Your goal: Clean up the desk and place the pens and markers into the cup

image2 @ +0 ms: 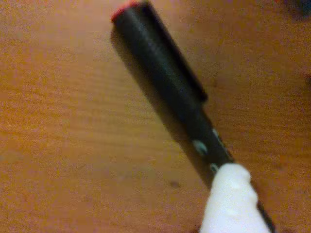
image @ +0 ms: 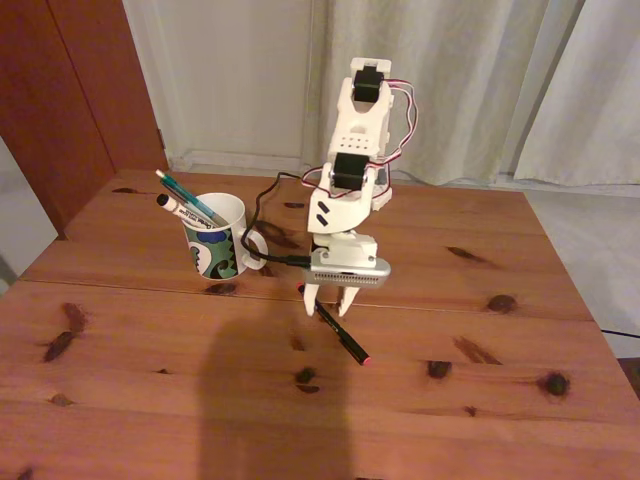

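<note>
Black pen (image: 340,333), red end; white tool (image: 327,300)

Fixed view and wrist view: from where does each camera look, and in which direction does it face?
Fixed view: stands in front of the desk, raised, looking down and across toward the curtains; it shows the whole white arm, its gripper lowered at the black pen, and the cup holding two pens.
Wrist view: rides on the gripper, looking down at the wood from close; one white finger shows at the bottom edge, against the black pen.
Shared: the black pen with its red end, and the desk.
</note>
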